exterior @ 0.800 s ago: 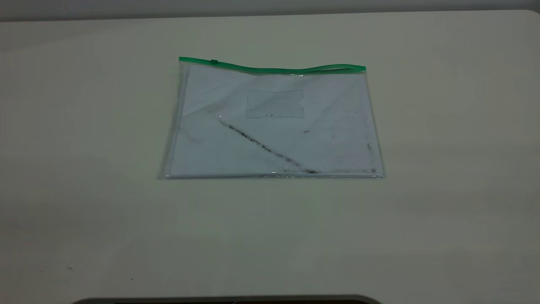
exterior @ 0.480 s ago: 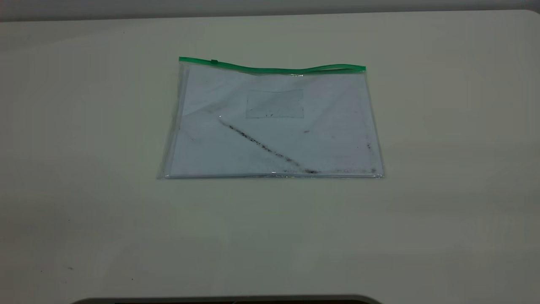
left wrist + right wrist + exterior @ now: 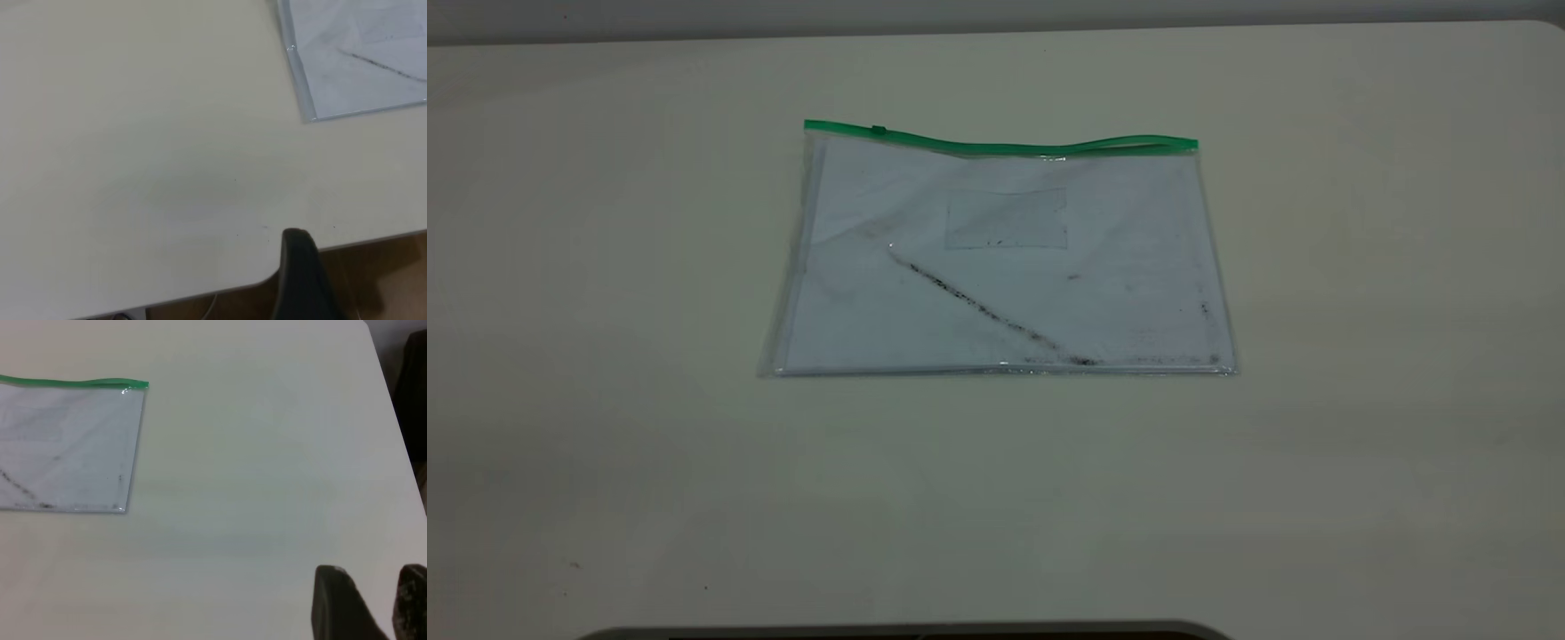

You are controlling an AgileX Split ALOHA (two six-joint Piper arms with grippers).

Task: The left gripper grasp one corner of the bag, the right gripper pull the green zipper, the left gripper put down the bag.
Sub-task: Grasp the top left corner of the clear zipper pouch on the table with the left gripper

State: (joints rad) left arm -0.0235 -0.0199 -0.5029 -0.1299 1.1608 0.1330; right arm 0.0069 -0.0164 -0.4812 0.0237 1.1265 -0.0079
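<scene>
The bag (image 3: 1005, 267), a clear flat pouch with a white sheet and a dark diagonal streak, lies flat on the table's middle. Its green strip (image 3: 996, 147) runs along the far edge. The green zipper (image 3: 879, 131) sits on that strip near the left end. Neither gripper shows in the exterior view. In the left wrist view my left gripper (image 3: 300, 273) is over the table's edge, far from the bag's corner (image 3: 310, 117). In the right wrist view my right gripper (image 3: 373, 590) is open and empty above bare table, well away from the bag (image 3: 67, 447).
The cream table (image 3: 996, 498) is bare around the bag. Its near edge and the brown floor (image 3: 373, 267) show in the left wrist view. The table's right edge (image 3: 393, 407) shows in the right wrist view. A dark rim (image 3: 907, 631) lies along the front.
</scene>
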